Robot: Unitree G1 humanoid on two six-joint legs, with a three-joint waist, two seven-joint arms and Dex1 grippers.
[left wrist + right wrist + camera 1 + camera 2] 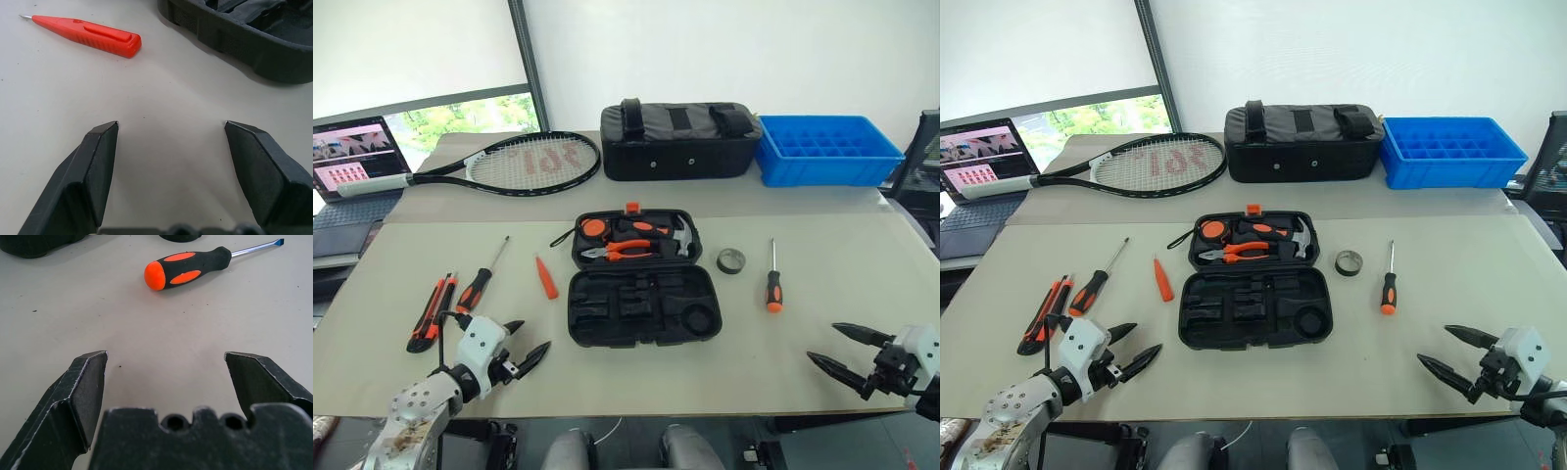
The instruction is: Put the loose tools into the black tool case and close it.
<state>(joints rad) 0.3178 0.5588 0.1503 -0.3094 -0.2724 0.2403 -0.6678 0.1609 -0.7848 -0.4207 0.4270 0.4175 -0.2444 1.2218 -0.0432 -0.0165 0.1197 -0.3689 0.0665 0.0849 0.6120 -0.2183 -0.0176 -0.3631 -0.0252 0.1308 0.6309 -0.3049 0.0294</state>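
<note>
So the black tool case [644, 277] is lying open mid-tabletop [822, 294], lid half already packed with pliers and a hammer. Left of the case: small orange pointed piece [545, 278], 1 screwdriver [480, 280] and the utility knife [431, 313]. Right of the case: dark tape roll [730, 260] and another screwdriver [772, 281]. Left gripper [528, 343] and right gripper [835, 349] hover near the tabletop's front edge, fingers spread wide, holding nothing.
</note>
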